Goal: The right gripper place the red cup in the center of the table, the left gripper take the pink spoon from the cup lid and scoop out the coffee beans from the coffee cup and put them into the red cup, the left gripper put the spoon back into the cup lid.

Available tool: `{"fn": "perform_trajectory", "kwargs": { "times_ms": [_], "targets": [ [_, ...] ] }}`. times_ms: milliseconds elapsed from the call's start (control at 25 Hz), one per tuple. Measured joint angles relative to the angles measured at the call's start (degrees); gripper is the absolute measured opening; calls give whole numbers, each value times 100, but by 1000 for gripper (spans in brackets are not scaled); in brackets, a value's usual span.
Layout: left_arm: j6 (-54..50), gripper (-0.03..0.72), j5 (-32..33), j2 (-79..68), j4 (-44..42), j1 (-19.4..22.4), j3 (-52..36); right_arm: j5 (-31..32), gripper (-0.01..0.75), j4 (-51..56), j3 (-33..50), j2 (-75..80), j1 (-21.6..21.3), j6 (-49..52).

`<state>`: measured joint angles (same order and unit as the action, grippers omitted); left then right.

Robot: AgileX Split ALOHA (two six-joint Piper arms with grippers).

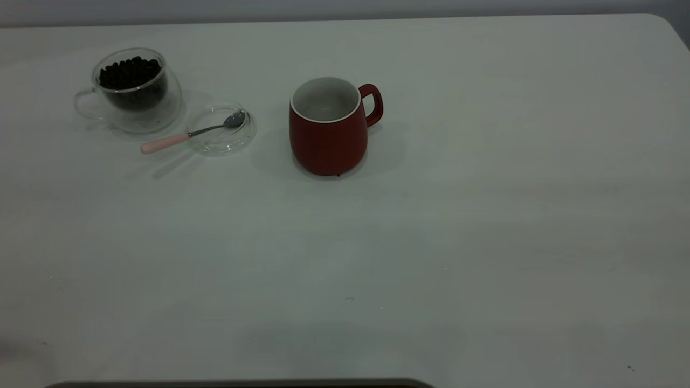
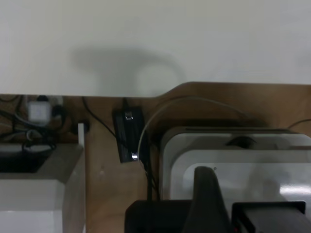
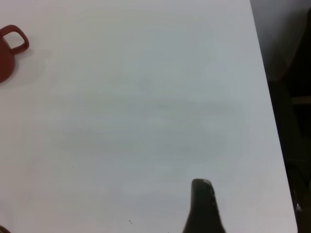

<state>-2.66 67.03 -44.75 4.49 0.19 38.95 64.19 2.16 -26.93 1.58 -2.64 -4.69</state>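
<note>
The red cup (image 1: pixel 329 126) stands upright and empty near the middle of the table (image 1: pixel 409 242), its handle toward the right. Its handle also shows in the right wrist view (image 3: pixel 13 41). The coffee cup (image 1: pixel 132 91) at the far left holds the coffee beans (image 1: pixel 129 73). The cup lid (image 1: pixel 218 144) lies just right of it. The pink spoon (image 1: pixel 178 139) rests with its bowl in the lid and its handle out over the left rim. My left gripper (image 2: pixel 209 199) is off the table, over equipment. My right gripper (image 3: pixel 204 206) hangs over bare table near its right edge, far from the red cup.
Neither arm shows in the exterior view. In the left wrist view the table edge (image 2: pixel 97 92) borders a wooden board with cables, a black adapter (image 2: pixel 127 133) and white boxes (image 2: pixel 233 155). The right wrist view shows the table's side edge (image 3: pixel 272 121).
</note>
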Motion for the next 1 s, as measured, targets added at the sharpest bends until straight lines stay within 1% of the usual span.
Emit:
{"fn": "perform_trajectory", "kwargs": {
  "times_ms": [160, 320, 400, 560, 760, 1000],
  "targets": [
    [4, 591, -32, 915, -101, 0, -447, 0, 583, 0, 0, 0, 0, 0],
    [50, 591, -222, 1979, -206, 48, -736, 0, 583, 0, 0, 0, 0, 0],
    [50, 591, -228, 2489, -347, 121, -833, 0, 583, 0, 0, 0, 0, 0],
    [50, 591, -191, 3325, -449, 128, -878, 0, 583, 0, 0, 0, 0, 0],
    [50, 591, -169, 4038, -515, 128, -1046, 0, 583, 0, 0, 0, 0, 0],
    [50, 591, -174, 4503, -521, 128, -1097, 0, 583, 0, 0, 0, 0, 0]
  ]
}}
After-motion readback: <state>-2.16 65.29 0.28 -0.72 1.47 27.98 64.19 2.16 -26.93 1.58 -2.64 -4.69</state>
